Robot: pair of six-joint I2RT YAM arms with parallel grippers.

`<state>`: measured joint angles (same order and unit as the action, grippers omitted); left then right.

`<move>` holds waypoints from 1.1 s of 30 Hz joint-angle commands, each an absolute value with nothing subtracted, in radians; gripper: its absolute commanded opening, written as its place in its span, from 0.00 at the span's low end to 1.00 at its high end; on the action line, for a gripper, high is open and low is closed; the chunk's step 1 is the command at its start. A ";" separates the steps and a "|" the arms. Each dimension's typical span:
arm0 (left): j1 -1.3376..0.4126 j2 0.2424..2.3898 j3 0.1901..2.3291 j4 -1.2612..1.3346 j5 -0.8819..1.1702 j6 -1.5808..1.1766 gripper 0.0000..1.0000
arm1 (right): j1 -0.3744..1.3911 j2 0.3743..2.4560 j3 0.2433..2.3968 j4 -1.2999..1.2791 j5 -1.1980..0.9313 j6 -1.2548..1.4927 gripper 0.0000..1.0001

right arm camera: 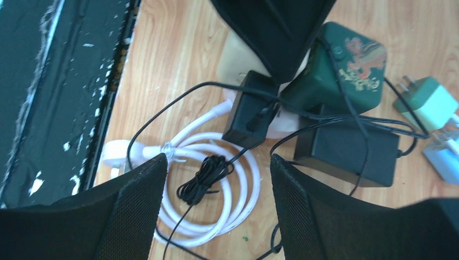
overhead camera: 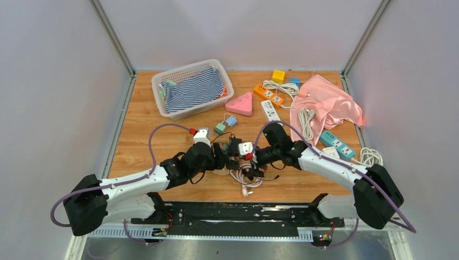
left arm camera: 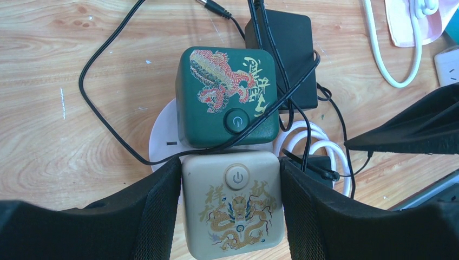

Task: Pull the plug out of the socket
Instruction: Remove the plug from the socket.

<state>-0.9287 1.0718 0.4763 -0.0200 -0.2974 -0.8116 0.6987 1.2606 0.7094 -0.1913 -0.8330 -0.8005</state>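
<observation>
Left gripper [left arm camera: 230, 168] jaws pinch the beige socket cube [left arm camera: 233, 211] between them, bracing it. Right gripper [right arm camera: 216, 162] jaws are spread, black plug [right arm camera: 251, 111] just ahead of them; I'd close squarely on its body, then pull straight out.

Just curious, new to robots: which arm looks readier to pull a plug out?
Right. The left gripper squeezes the beige socket cube; the right gripper hangs open over cables.

table [left arm camera: 54, 135]: matt grained wood | green cube [left arm camera: 227, 97]: smooth plastic — slight sheen | black adapter [right arm camera: 346, 151]: matt plastic | white cable [right arm camera: 216, 112]: glossy
</observation>
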 commanded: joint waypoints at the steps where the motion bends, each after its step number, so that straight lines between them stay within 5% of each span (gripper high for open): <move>1: -0.920 1.084 0.448 -0.004 -0.232 -0.834 0.07 | 0.743 1.253 0.687 -0.011 -0.667 -0.686 0.71; 10: -0.920 1.075 0.431 0.045 -0.183 -0.857 0.06 | 0.768 1.302 0.689 -0.008 -0.639 -0.673 0.67; 19: -0.918 1.072 0.409 0.074 -0.175 -0.886 0.05 | 0.769 1.307 0.673 -0.040 -0.666 -0.715 0.49; 33: -0.919 1.085 0.397 0.110 -0.154 -0.922 0.03 | 0.780 1.331 0.684 -0.008 -0.627 -0.644 0.48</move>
